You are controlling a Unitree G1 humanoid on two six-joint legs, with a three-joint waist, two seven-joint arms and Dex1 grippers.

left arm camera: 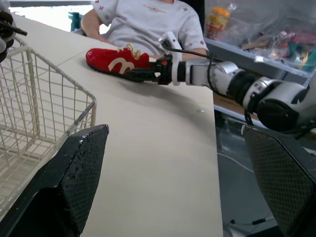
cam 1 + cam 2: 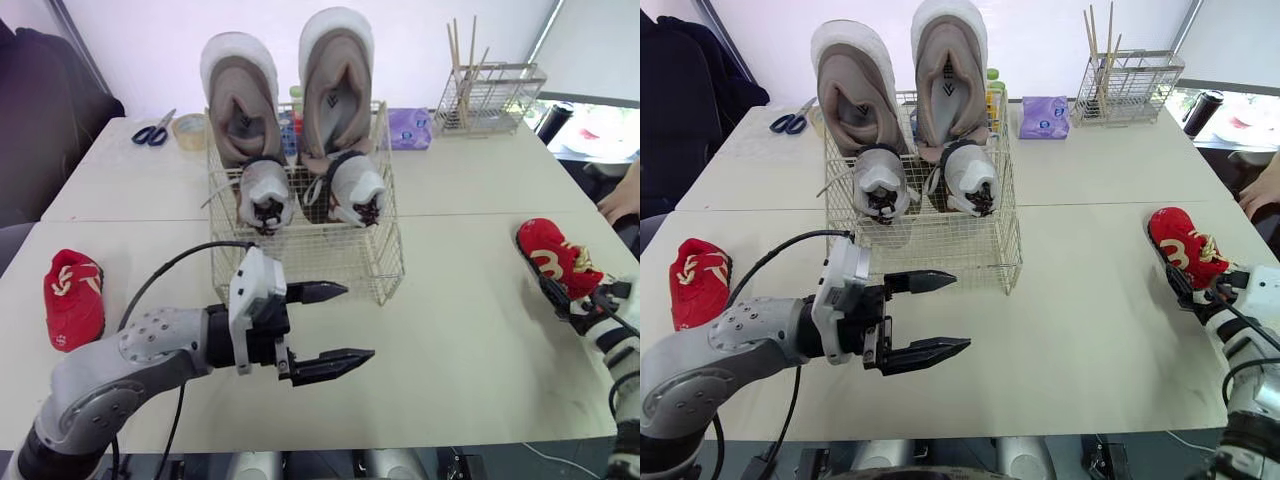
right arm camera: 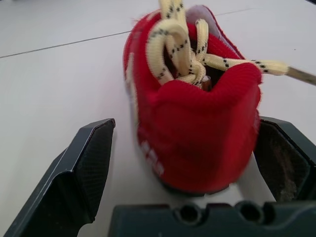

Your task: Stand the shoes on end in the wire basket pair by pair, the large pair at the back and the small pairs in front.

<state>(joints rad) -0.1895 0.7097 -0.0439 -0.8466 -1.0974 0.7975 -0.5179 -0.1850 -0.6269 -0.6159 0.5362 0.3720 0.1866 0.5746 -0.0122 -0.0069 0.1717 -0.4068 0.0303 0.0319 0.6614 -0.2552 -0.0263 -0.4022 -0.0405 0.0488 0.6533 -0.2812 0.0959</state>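
Here, the step in hand was judged to be the pick-up of the right red shoe. It lay on its sole at the robot's right on the surface, well apart from the wire basket.

Tool status:
- The right tool was wide open and gripped nothing. Its fingers were set either side of the shoe's heel. A gap was seen at one finger; contact at the other could not be told.
- The left tool was likewise spread open and empty, and hovered just in front of the basket.

Basket status:
- The large pair stood on end at the back, w/ the small grey pair on end directly in front of it.
- Free room was seen in the front part.
- The 2nd red shoe lay at the far left of the surface.

Recommended procedure (judgement only):
1. The tool should be centred on the heel before closing, so that both fingers meet the sides approx. together and the shoe is not pushed sideways.
2. Grip should be taken low on the firm heel, not on the soft collar. The laces should be kept out of the fingers.
3. The shoe should be lifted over the basket rim, turned on end and lowered into the front part w/o knocking the grey pair.
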